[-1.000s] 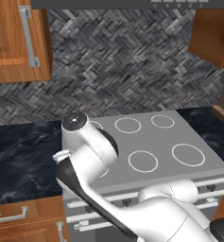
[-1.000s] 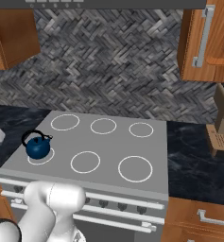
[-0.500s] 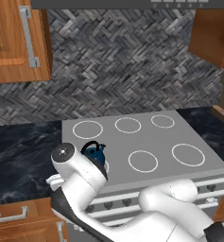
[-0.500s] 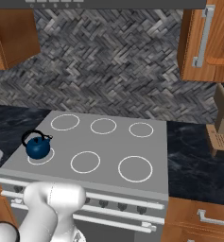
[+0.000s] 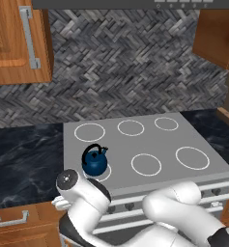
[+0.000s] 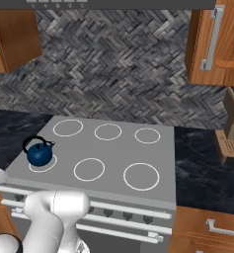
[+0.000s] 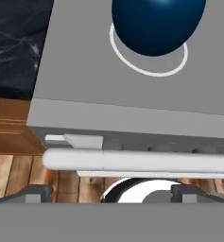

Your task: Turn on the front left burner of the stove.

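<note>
The tool [image 7: 111,191] sits low in front of the stove [image 7: 132,113], fingertips spread wide and gripping nothing, just off the silver bar handle [image 7: 137,160] below the front edge. The front left burner [image 7: 149,59] is right above on the grey top, with the blue kettle [image 7: 157,23] parked on it. Dark marble bench [image 5: 24,154] runs off to the left.

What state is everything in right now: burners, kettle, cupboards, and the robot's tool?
Front left burner: grey, not glowing, kettle on it.
Other burners: grey, bare.
Kettle: upright.
Cupboard: door closed.
Tool: fingers spread, holding nothing, low by the stove's silver handle.
</note>
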